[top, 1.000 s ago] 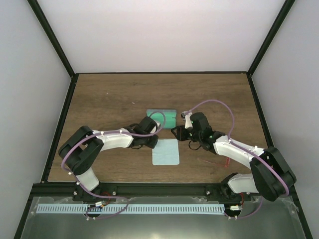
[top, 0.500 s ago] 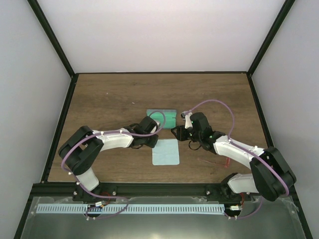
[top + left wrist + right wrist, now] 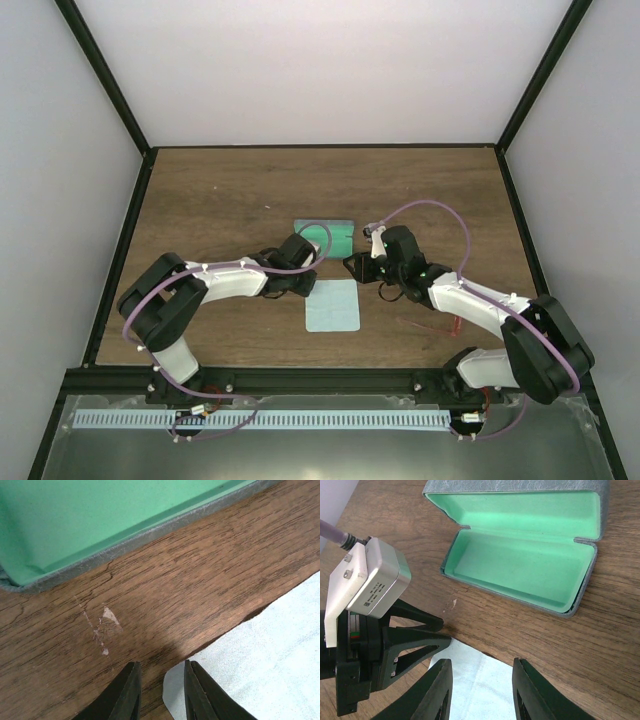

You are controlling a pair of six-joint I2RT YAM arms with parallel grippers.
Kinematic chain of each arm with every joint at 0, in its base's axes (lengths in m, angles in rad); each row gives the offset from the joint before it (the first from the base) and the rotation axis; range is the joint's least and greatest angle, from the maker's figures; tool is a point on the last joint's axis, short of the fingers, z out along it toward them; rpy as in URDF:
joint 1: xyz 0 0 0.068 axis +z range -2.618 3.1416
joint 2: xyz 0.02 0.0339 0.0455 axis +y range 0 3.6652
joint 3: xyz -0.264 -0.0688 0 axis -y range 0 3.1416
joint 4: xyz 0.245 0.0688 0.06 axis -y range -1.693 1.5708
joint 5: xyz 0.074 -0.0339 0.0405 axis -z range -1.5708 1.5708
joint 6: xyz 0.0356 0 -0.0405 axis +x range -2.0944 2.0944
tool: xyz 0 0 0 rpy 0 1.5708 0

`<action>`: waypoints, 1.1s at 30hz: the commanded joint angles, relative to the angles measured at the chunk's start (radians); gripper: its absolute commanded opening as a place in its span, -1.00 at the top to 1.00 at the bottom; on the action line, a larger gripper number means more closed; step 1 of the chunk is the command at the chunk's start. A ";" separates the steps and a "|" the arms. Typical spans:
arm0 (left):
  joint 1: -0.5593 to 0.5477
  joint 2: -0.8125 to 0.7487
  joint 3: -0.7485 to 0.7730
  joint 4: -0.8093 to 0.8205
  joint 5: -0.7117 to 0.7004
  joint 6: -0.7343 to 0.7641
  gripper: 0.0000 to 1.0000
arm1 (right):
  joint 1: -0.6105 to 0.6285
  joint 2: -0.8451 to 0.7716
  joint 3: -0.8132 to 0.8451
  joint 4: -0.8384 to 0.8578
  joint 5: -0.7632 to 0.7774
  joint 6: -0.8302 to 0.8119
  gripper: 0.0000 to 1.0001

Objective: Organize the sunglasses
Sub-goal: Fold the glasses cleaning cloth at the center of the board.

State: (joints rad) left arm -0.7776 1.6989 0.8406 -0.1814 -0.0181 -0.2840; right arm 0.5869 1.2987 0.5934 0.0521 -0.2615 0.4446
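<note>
The sunglasses (image 3: 437, 326) show as thin red wire on the table at the right, partly hidden by my right arm. The blue-grey case (image 3: 330, 236) lies open with its green inside up, also in the right wrist view (image 3: 525, 560) and the left wrist view (image 3: 100, 520). The pale blue cloth (image 3: 333, 305) lies flat in front of the case. My left gripper (image 3: 161, 682) is open low over the cloth's far left corner (image 3: 175, 687), which lies between the jaws. My right gripper (image 3: 482, 672) is open and empty above the cloth's far edge (image 3: 480, 685).
The two grippers face each other closely over the cloth's far edge; the left one (image 3: 395, 640) fills the left of the right wrist view. A pale scratch (image 3: 102, 627) marks the wood between case and cloth. Black frame rails and white walls bound the table (image 3: 220, 200).
</note>
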 commanded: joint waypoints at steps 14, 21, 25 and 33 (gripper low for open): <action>-0.005 0.015 -0.005 -0.059 0.016 0.011 0.63 | 0.007 0.001 0.033 -0.004 -0.006 -0.013 0.30; -0.006 0.010 -0.010 -0.048 0.044 0.011 0.92 | 0.007 0.002 0.033 -0.003 -0.005 -0.014 0.30; -0.006 -0.008 -0.022 -0.014 0.099 0.017 0.92 | 0.007 0.001 0.034 -0.004 -0.007 -0.013 0.30; -0.007 -0.033 -0.032 0.001 0.101 0.018 0.92 | 0.007 0.032 0.050 -0.029 -0.001 -0.016 0.25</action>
State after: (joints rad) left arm -0.7788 1.6928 0.8284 -0.1745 0.0620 -0.2783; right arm 0.5869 1.3010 0.5938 0.0505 -0.2623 0.4423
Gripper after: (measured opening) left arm 0.043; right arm 0.368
